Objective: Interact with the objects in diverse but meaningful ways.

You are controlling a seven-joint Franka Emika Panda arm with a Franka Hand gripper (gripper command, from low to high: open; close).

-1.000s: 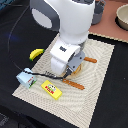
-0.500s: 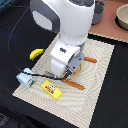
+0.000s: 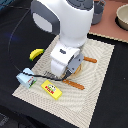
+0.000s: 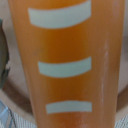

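the exterior view looks down on the mat (image 3: 100, 85) from high; the wrist view is filled by an orange stick with white bands.

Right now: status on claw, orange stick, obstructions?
Claw hidden under the arm body, state unreadable. Orange stick fills the wrist view, very close. Banana and yellow box lie apart, only the box on the mat. No visible obstruction.

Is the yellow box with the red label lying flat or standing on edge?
Flat. The yellow box lies broad face up, label showing, on the mat.
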